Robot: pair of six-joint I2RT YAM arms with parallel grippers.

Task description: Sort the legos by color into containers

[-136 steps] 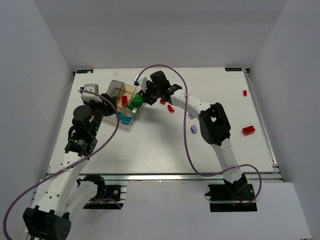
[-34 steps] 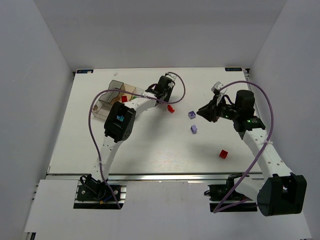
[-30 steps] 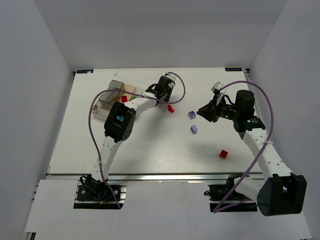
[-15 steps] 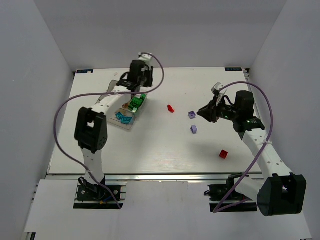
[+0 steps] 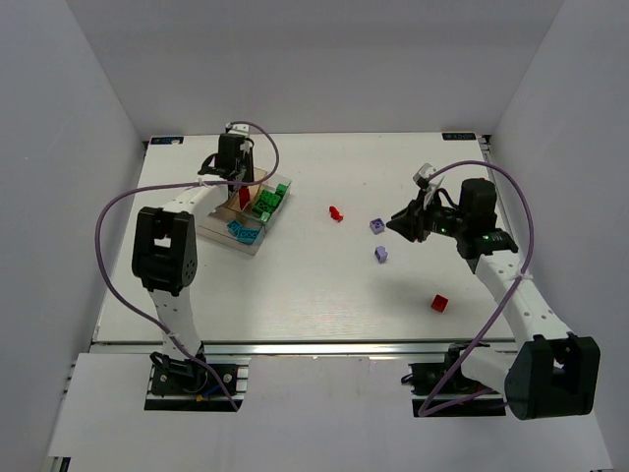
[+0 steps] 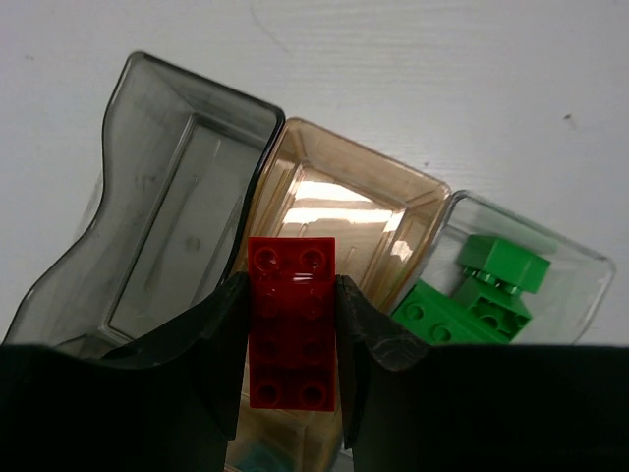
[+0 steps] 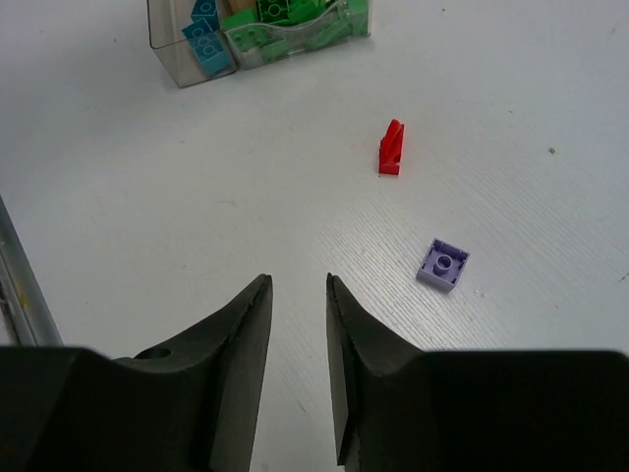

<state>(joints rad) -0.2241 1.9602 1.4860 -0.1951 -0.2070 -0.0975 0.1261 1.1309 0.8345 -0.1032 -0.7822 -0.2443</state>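
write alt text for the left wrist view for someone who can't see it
The left gripper grips a red lego brick over the brownish compartment of a divided tray. A grey-tinted compartment lies to the image's left of it, and a clear compartment holding green bricks to the right.

Red lego [image 6: 291, 324] over brownish tray compartment [image 6: 378, 211]

The left arm [image 5: 175, 203] reaches far forward; the left gripper [image 6: 291, 290] clamps a red brick [image 6: 291, 329] lengthwise between its jaws. The right arm [image 5: 515, 285] bends inward at the wrist; the right gripper [image 7: 298, 285] is empty, jaws a narrow gap apart.
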